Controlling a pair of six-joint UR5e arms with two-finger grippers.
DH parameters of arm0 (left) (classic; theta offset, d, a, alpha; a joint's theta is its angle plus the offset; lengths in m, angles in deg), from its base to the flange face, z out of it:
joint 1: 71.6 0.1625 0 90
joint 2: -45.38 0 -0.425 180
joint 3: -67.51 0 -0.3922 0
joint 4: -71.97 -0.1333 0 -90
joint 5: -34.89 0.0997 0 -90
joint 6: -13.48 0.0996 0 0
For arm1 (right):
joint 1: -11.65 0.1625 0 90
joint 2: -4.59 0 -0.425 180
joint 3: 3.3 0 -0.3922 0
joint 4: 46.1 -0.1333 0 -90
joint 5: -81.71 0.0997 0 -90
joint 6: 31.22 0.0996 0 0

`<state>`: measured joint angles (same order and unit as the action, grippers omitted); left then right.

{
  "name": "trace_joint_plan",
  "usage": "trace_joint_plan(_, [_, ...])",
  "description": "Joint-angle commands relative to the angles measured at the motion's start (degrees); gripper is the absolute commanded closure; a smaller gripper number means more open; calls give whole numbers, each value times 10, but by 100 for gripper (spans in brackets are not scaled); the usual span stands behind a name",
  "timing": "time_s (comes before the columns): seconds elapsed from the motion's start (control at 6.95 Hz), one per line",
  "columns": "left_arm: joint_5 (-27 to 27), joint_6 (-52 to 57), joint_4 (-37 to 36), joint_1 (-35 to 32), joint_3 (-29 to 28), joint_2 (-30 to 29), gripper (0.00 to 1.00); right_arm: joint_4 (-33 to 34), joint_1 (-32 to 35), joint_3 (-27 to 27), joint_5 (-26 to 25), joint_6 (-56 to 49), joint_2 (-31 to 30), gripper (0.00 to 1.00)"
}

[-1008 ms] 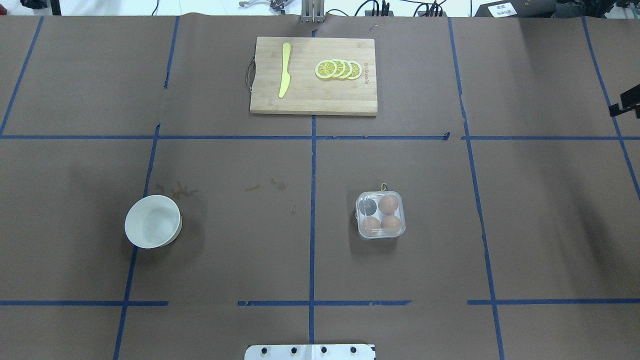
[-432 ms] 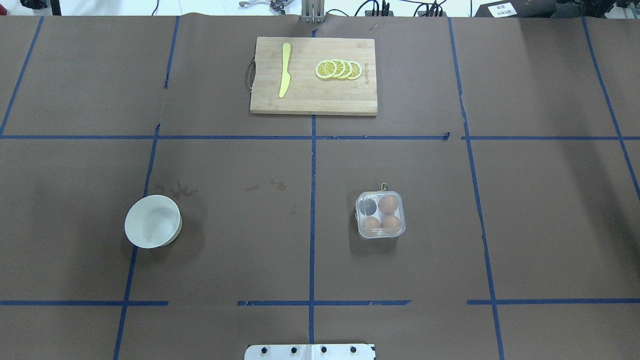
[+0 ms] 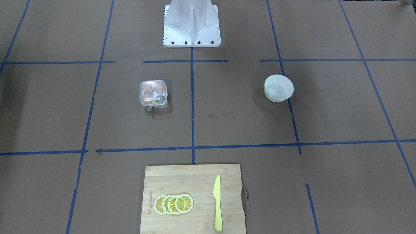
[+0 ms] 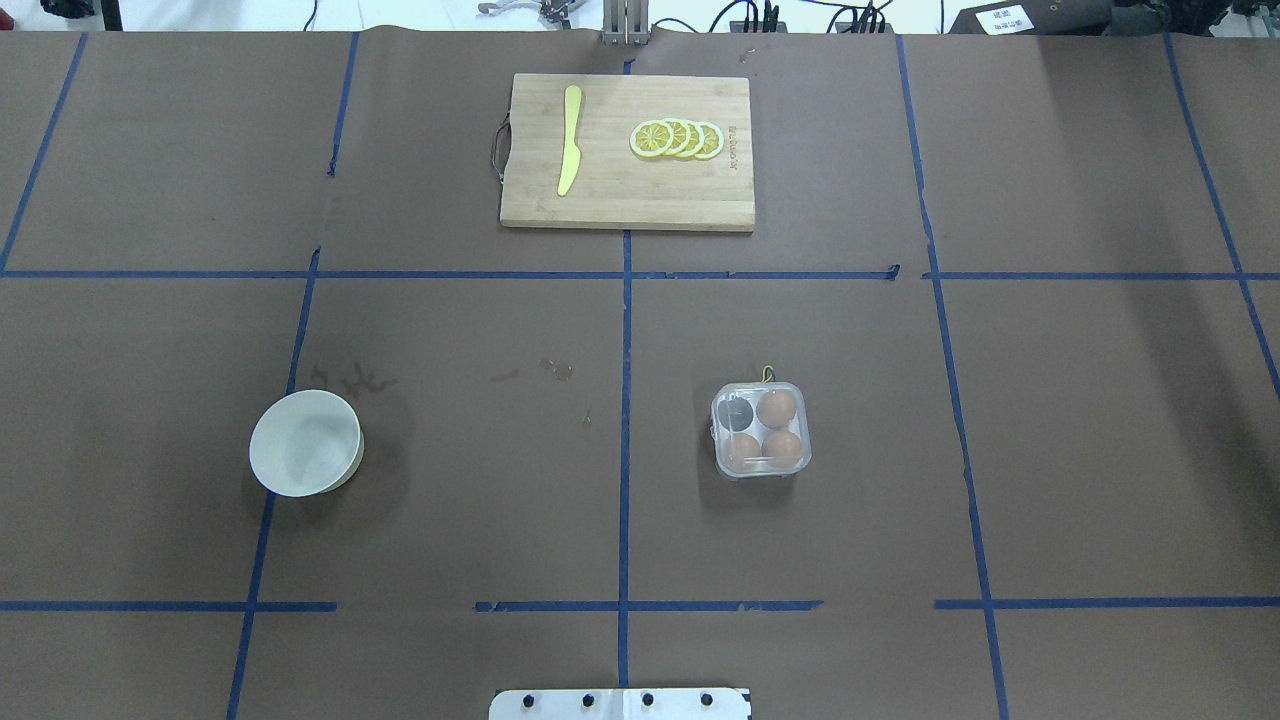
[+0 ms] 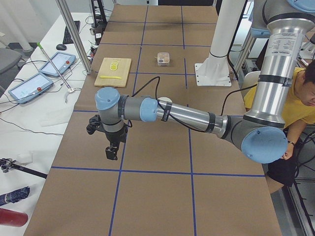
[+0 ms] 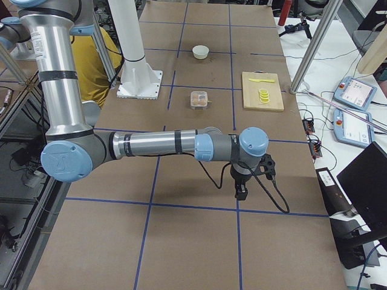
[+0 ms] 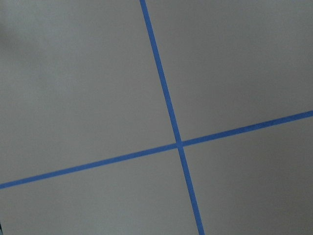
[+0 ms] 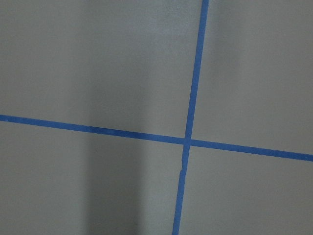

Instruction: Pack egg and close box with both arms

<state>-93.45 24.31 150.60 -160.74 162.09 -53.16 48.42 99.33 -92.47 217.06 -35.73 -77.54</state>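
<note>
The box [image 4: 761,430] on the robot's right side of the table [image 4: 480,520], just beside the centre tape line [image 4: 625,480], well apart from the white bowl [image 4: 305,443]. Three eggs inside, one egg [image 4: 777,407] in a far cup; fourth cup dark. Lid apparently down, so probably packed and closed. Left gripper [image 5: 112,150] and right gripper [image 6: 241,192] hanging over opposite table ends, likely parked clear of the box; left spread wide open, impossible to tell whether right is spread or pressed together.

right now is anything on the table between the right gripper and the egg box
Nothing visible does. Only bare brown paper lies between the right gripper and the box; the cutting board sits off to one side of that line.
</note>
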Motion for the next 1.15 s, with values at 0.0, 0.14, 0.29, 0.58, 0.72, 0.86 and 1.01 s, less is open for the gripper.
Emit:
trace_joint_plan(0.0, [-2,-3,64,16,-3,0,0,0,-29,-5,3,4,15,0])
trace_joint_plan(0.14, [-3,-2,105,34,-41,-2,0,0,-29,-6,0,2,30,0])
trace_joint_plan(0.29, [-1,-2,118,41,-57,-7,0,2,-29,-4,1,1,33,0])
trace_joint_plan(0.58, [-2,2,120,41,-57,-7,0,34,-30,-24,4,1,33,0])
trace_joint_plan(0.72, [-2,2,128,41,-66,-2,0,37,-36,-18,4,2,35,0])
trace_joint_plan(0.86, [-3,1,137,41,-63,1,0,57,-31,-17,4,2,50,0])
trace_joint_plan(1.01, [-3,1,137,41,-66,0,0,79,-28,-24,5,2,58,0])
